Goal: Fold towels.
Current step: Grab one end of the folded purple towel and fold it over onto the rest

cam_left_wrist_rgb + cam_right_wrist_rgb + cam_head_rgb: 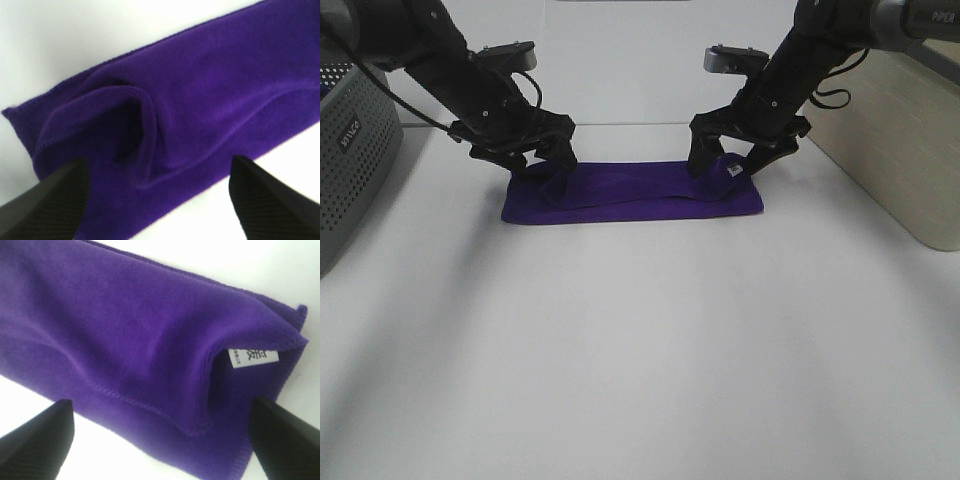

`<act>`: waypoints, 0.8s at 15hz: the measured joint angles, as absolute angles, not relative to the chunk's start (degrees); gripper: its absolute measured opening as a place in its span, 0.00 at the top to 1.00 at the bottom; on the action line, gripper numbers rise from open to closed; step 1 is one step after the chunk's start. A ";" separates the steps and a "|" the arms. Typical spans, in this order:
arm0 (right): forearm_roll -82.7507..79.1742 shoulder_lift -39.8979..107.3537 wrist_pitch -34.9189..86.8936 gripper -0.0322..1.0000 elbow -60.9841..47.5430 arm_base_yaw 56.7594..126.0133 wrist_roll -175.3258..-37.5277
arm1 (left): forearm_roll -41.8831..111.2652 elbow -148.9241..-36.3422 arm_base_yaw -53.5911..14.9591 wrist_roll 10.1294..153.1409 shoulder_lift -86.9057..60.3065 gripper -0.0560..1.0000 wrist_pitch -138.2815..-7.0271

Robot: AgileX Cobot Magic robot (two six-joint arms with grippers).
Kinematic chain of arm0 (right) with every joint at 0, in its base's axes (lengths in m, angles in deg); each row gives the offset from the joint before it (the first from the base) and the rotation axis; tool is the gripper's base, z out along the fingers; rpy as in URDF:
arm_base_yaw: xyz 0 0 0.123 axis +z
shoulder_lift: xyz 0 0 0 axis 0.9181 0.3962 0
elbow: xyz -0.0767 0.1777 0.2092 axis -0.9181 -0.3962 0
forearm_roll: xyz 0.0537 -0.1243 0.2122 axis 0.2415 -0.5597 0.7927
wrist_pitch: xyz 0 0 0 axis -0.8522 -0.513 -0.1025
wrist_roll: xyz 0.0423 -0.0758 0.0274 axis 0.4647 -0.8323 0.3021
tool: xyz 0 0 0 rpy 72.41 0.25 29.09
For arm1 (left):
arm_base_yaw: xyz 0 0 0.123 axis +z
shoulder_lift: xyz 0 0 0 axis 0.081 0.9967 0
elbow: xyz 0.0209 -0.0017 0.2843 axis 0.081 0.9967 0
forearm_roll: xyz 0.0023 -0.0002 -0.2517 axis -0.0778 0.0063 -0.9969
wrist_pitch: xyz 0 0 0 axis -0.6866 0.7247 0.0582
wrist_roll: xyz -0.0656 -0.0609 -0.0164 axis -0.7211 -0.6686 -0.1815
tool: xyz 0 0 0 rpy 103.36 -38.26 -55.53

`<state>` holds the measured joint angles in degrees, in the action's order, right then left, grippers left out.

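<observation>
Purple towel point(630, 196) lay folded into long band on white table point(640, 360), toward far side. Left gripper point(543, 172) stood over band's left end, jaws spread wide, puckered corner fold between them, nothing clamped. Right gripper point(730, 166) stood over right end, jaws likewise wide, straddling turned-up corner bearing white tag point(251, 357).

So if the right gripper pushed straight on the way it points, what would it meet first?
Probably the purple towel, at its folded end near the white tag; the right gripper is open over it.
</observation>
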<state>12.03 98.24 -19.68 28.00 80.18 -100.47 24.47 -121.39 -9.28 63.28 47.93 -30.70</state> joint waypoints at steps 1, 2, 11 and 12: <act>11.75 97.33 -20.77 0.08 28.00 80.18 -100.24 | 25.90 -122.48 -9.05 62.13 47.76 0.27 -28.41; 10.89 95.38 -23.52 0.08 28.00 80.18 -99.15 | 27.68 -124.66 -8.76 60.75 47.47 0.27 -22.85; 2.64 87.99 -34.52 0.08 28.00 80.18 -92.67 | 13.70 -127.52 3.96 65.45 53.60 0.27 -11.79; 2.58 87.64 -34.52 0.08 28.00 80.18 -92.62 | 12.32 -127.52 4.19 66.48 55.32 0.27 -11.79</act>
<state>2.58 87.64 -34.52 28.00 80.18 -92.62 12.32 -127.52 4.19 66.48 55.32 -11.79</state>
